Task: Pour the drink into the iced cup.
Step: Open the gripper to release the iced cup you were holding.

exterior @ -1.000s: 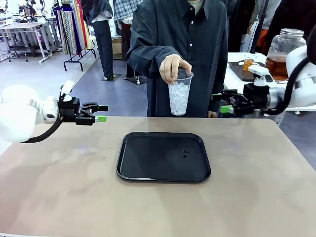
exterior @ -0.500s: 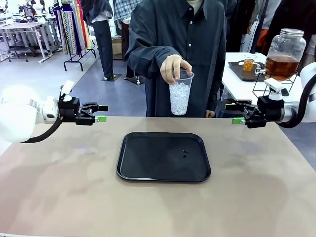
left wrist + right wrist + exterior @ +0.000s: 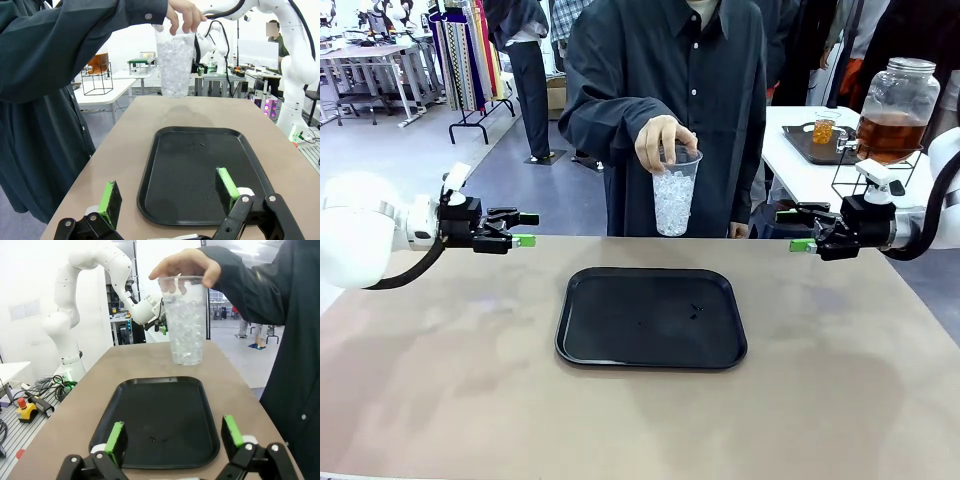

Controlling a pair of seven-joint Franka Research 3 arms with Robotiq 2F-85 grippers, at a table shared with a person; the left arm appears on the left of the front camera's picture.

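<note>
2 pincers, left pincer (image 3: 525, 230) and right pincer (image 3: 795, 229), wide open, empty, touching nothing.

Held iced cup (image 3: 674, 195) hangs over bare tray (image 3: 651, 317).

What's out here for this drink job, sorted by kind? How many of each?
Robot claws: 2, left claw and right claw, both open
Black trays: 2
Cups of ice: 1, held above the table in the person's hand
Jars of amber drink: 1, on a stand behind
Total: 6
</note>
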